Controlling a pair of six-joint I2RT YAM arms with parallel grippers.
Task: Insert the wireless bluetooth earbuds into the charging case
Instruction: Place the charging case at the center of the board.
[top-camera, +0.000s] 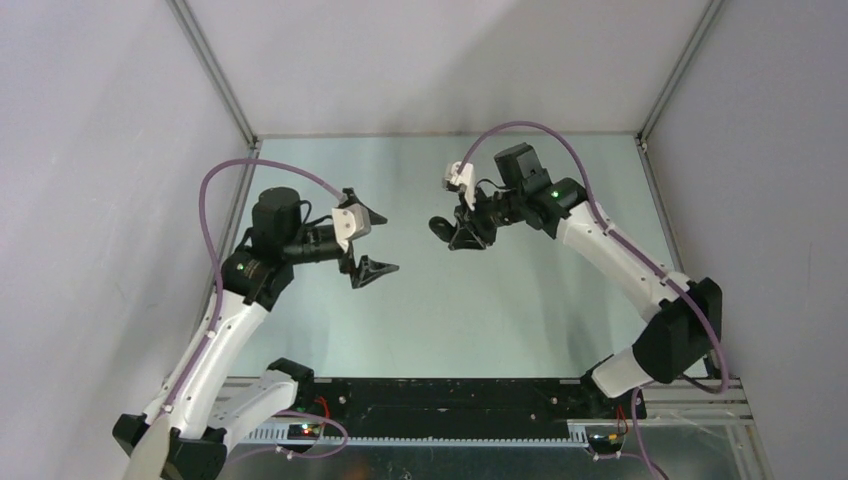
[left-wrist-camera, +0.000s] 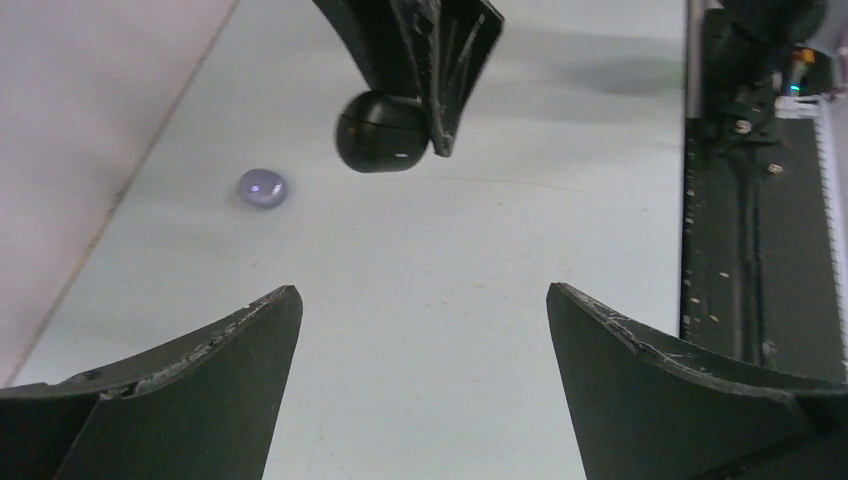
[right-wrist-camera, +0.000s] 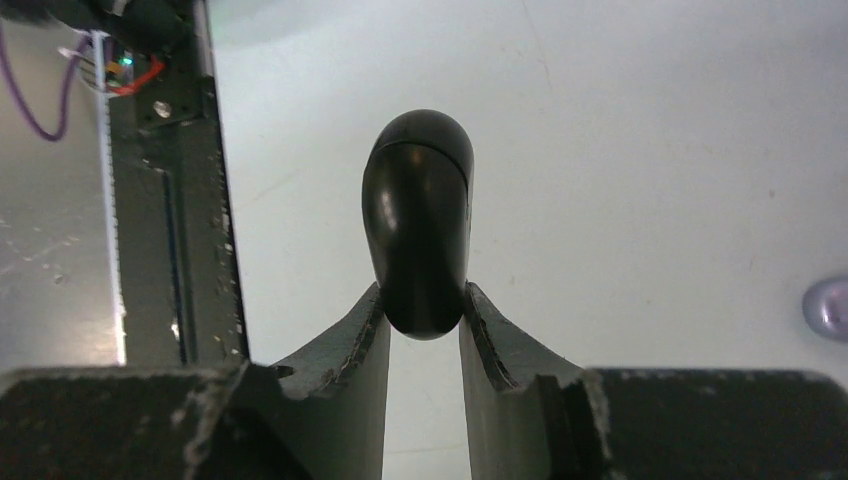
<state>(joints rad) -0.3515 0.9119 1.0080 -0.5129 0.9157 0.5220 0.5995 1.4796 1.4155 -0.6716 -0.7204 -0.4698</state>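
Pale table (top-camera: 440, 330) (matte), plain white walls (top-camera: 100, 150)

- Top view: high at the near edge, looking down on the table (top-camera: 440, 320).
- Left wrist: low, facing the right end effector (left-wrist-camera: 415, 125), near.
- Right wrist: close on the case (right-wrist-camera: 418, 220), shared with left wrist.

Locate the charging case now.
Top view, centre-right: the charging case is clamped in the right gripper, opposite the open left gripper. A purple earbud lies on the table nearby.
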